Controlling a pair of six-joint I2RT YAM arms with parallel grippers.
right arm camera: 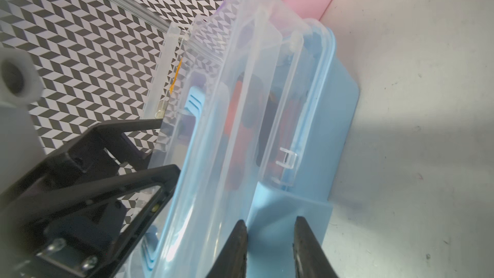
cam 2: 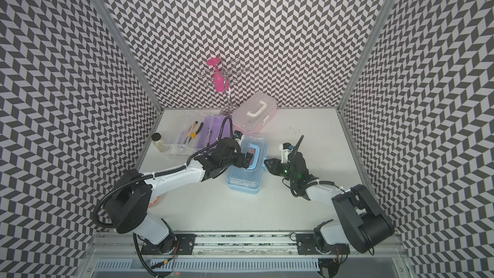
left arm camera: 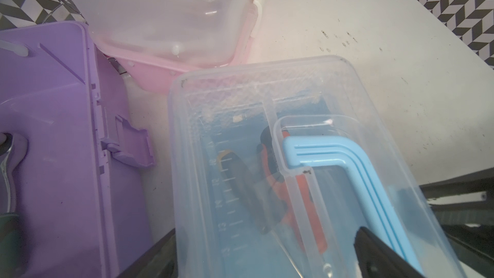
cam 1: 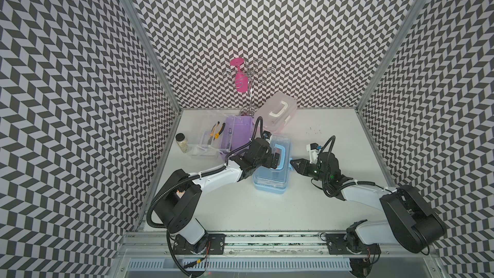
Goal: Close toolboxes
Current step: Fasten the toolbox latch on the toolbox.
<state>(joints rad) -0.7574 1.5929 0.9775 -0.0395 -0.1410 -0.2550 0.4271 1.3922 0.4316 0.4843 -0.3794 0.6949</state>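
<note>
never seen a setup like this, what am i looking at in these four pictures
Two robot arms stand on a white table inside patterned walls. Two pictures come from a camera pair overhead; the two close-ups come from a camera on each arm's wrist. On the table: the purple toolbox, its clear lid open; the pink toolbox, closed; the light blue toolbox, lid down. Also there: a small jar and a wire rack holding a pink wine glass. Nothing looks gripped: the left gripper, open, sits over the blue lid; the right gripper, jaws slightly apart, is at its side latch.
</note>
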